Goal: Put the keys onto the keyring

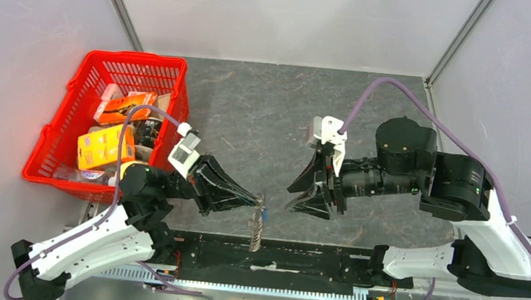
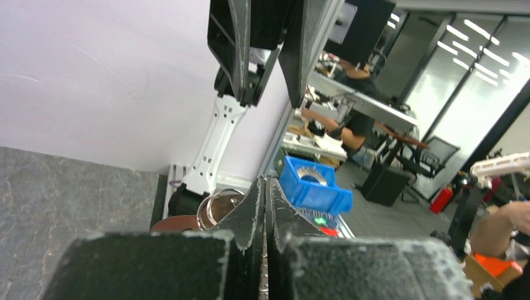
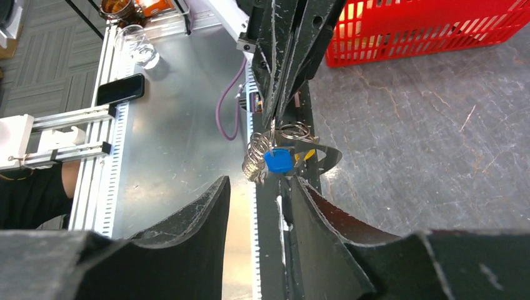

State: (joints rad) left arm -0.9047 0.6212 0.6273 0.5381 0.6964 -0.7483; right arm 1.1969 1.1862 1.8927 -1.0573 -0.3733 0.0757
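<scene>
My left gripper is shut and holds the keyring bunch in the air over the table's near edge. The silver link chain dangles below it, and a blue key head sits just under the fingertips. In the right wrist view the silver rings are pinched at the left fingertips, with the blue key, the chain, a sliver of yellow and a dark curved loop below them. My right gripper is open and empty, just right of the bunch. In the left wrist view the fingers are pressed together beside a silver ring.
A red basket with orange and yellow boxes stands at the left. A black rail and a metal strip run along the table's near edge. The grey stone tabletop lies behind both grippers.
</scene>
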